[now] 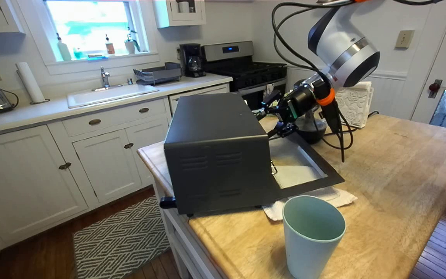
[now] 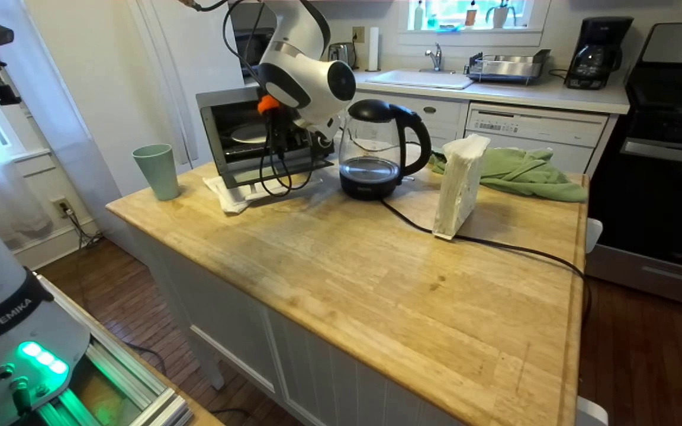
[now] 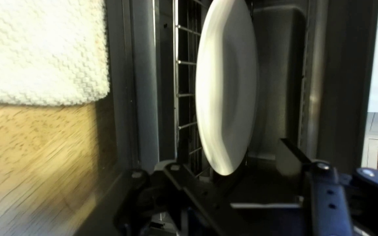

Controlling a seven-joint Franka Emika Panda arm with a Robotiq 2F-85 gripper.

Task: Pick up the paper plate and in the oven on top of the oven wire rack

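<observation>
Plate [image 3: 228, 88] clipped by wrist view's top edge; in an exterior view, oven [image 1: 217, 155] hides tips of hand [image 1: 265, 124], cup [image 1: 313, 237] cropped at base.

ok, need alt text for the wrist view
White paper plate inside the black oven, wire rack bars showing to its left. At the bottom, the open gripper faces the plate, holding nothing. Far left: white textured cloth and wooden tabletop.

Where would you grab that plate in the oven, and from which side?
Probably by the rim nearest the open door, coming level into the oven from the front, the gripper straddling it above and below. The plate lies roughly flat over the rack, so that thin edge faces out; the oven's top and visible side are closed.
</observation>
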